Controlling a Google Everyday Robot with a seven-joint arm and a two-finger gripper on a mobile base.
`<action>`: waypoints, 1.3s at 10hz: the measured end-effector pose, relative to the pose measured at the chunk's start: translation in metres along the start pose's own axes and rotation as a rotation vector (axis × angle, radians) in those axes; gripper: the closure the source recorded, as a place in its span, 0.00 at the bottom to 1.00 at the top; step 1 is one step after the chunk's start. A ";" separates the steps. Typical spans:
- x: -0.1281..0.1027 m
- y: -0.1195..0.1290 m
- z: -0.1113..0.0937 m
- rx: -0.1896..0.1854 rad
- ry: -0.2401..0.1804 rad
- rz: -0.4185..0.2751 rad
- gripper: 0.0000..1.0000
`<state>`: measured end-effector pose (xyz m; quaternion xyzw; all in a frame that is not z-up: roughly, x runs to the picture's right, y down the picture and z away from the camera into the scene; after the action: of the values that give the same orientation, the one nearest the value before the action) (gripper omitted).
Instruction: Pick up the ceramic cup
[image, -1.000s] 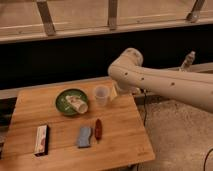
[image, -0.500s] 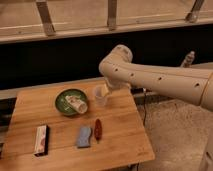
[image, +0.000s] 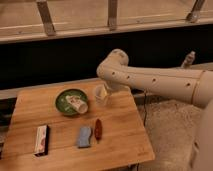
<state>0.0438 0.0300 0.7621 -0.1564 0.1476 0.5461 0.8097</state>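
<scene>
Camera view: tool (image: 108, 88) beside one cup (image: 101, 95)

The wooden table (image: 122, 142) bears a green plate (image: 61, 99), red-and-white box (image: 41, 140), blue pouch (image: 84, 136) — and reddish stick (image: 98, 129).

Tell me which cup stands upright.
The plain whitish ceramic cup, on the table beside the green plate, right at the tool. The marked cream cup lies on its side on the plate.
</scene>
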 end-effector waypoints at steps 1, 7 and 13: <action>-0.006 0.002 0.015 -0.001 -0.006 -0.004 0.20; -0.080 -0.004 0.043 0.001 -0.083 -0.005 0.20; -0.074 -0.005 0.092 -0.006 -0.012 0.024 0.23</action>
<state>0.0278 0.0048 0.8767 -0.1537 0.1432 0.5569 0.8036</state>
